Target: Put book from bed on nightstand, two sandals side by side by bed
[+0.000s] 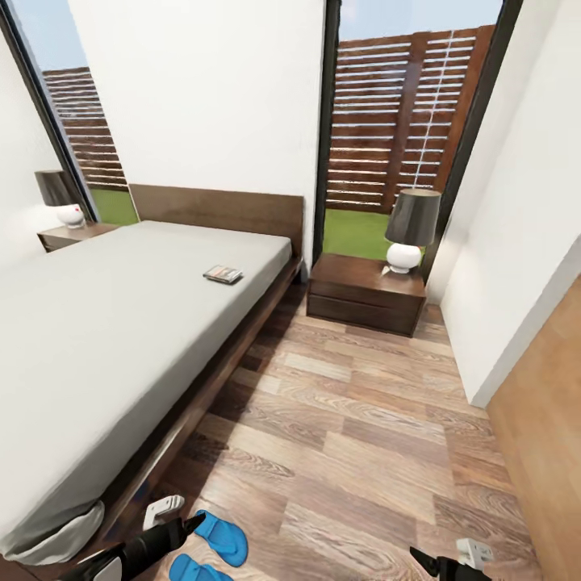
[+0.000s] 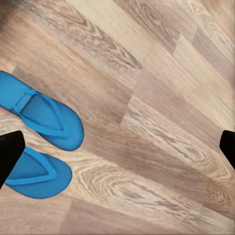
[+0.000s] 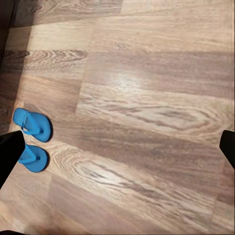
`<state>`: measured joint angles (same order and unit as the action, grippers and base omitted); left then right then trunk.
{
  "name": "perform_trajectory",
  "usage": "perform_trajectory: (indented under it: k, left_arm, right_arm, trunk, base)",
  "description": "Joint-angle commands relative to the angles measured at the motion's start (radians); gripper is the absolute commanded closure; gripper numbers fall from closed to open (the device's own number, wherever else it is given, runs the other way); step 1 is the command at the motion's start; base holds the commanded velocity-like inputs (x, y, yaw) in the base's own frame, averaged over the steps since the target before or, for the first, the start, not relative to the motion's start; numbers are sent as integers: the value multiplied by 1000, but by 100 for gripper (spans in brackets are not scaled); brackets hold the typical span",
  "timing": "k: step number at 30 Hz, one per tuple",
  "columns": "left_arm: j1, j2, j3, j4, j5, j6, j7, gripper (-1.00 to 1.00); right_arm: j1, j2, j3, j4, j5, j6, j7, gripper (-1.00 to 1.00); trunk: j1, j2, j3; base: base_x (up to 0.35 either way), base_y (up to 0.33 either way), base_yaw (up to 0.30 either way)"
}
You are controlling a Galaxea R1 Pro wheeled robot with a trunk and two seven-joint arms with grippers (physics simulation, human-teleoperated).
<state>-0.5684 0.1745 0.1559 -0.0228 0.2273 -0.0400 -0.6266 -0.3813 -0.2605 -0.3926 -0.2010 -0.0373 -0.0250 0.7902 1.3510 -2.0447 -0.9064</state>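
Note:
The book lies flat on the off-white mattress of the bed, near its right edge and towards the headboard. One nightstand stands right of the bed under a window, the other nightstand on the far side. Two blue sandals lie close together on the floor by the bed's foot corner. My left gripper hovers over them, open and empty; its wrist view shows both sandals. My right gripper is low at the right, open, with the sandals off to one side.
Each nightstand carries a dark-shaded lamp with a white base. A strip of wood-plank floor runs between the bed and the white wall on the right. Tall black-framed windows show a slatted fence.

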Motion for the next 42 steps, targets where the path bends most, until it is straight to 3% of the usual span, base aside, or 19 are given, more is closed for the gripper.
perform_trajectory:
  k: [1,42]
  left_arm:
    - [-1,0,7,1,-3,-2,-4,-100]
    - [0,0,6,1,-3,-2,-4,-100]
  right_arm:
    - [-1,0,1,2,-4,-3,3,-100]
    - [-1,0,1,3,-3,-3,3,-100]
  trunk:
    - [0,0,-1]
    - [0,0,-1]
  base:
    - [0,0,-274]
    - [0,0,-270]
